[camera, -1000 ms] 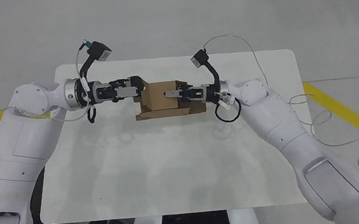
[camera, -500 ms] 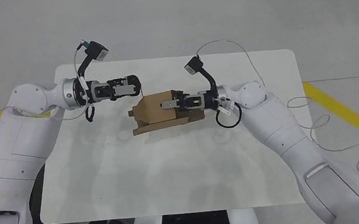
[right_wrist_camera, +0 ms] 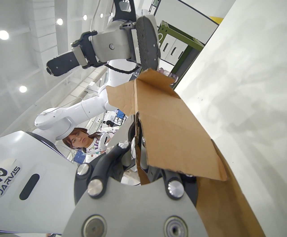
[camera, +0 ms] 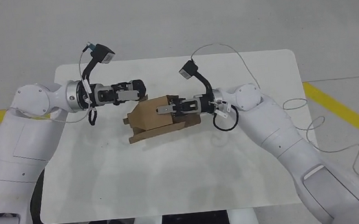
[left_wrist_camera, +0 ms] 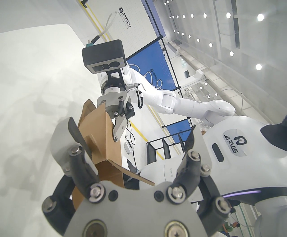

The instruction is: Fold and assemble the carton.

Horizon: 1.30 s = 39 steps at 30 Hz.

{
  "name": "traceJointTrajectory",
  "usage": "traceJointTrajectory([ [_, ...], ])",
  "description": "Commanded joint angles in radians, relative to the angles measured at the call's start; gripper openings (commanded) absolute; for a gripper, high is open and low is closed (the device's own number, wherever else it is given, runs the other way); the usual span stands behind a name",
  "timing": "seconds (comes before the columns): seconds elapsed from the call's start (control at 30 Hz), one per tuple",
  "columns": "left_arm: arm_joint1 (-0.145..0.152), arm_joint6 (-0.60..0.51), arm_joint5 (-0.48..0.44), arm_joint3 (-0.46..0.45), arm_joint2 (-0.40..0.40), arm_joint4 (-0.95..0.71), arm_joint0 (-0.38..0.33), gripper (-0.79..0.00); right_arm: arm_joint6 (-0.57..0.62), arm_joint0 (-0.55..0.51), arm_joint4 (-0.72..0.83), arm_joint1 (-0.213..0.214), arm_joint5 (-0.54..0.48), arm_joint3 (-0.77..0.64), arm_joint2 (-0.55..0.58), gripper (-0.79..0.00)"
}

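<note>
the carton [camera: 157,117] hangs tilted over the back middle of the surface [camera: 173,177], half-formed; i can't tell whether its low edge rests down. the right claw [camera: 168,106] is clenched on one cardboard wall. the left claw [camera: 139,88] is released, spread wide at the opposite corner flap. i'd have the left take that flap near its crease and fold inward while the right holds firm. there's open room all round, and the surface's edges are well apart.
</note>
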Motion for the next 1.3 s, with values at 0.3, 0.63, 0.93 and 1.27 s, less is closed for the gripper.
traceJointTrajectory([
  [0.3,0.010,0.039,-0.039,0.029,-0.020,0.061,-0.004,0.000,-0.042,-0.003,-0.019,0.012,-0.026,0.024,0.060,-0.785],
  [0.63,0.020,0.055,-0.055,0.010,-0.012,0.088,0.020,0.000,-0.162,-0.042,-0.103,0.034,0.017,-0.034,0.125,-0.785],
  [0.93,0.026,0.053,-0.053,-0.030,0.001,0.079,0.033,0.000,-0.221,-0.051,-0.135,0.031,0.031,-0.055,0.136,-0.785],
  [1.27,0.035,0.037,-0.037,-0.061,0.012,0.055,0.041,0.000,-0.310,-0.042,-0.180,0.023,-0.001,-0.042,0.147,-0.785],
])
